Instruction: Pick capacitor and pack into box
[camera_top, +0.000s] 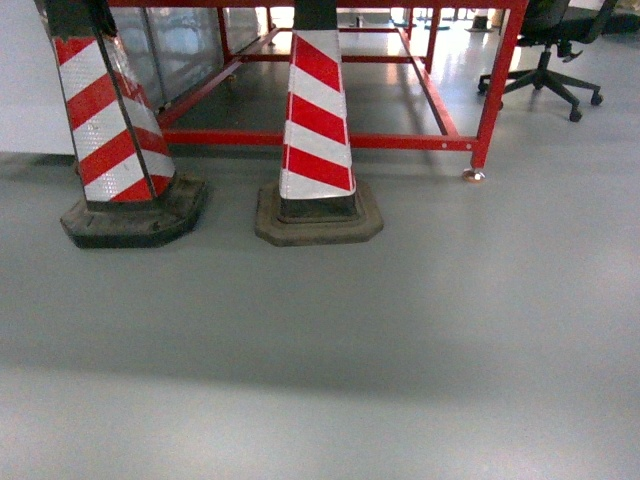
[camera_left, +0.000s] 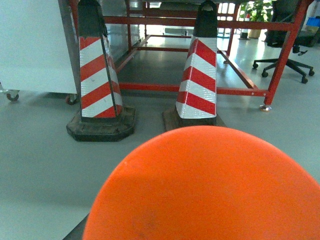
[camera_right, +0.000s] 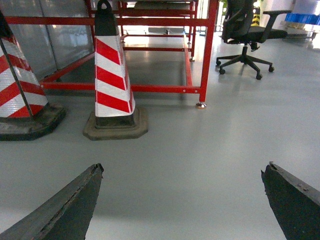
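Right gripper (camera_right: 182, 200) jaws wide apart over bare grey floor (camera_top: 400, 330), holding nothing; left jaws holding an orange ball.

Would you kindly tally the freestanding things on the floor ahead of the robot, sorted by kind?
Red-and-white striped traffic cones: 2, a left cone and a middle cone
Red metal frames: 1
Black office chairs: 1
Total: 4
No box or capacitor shows in any view.
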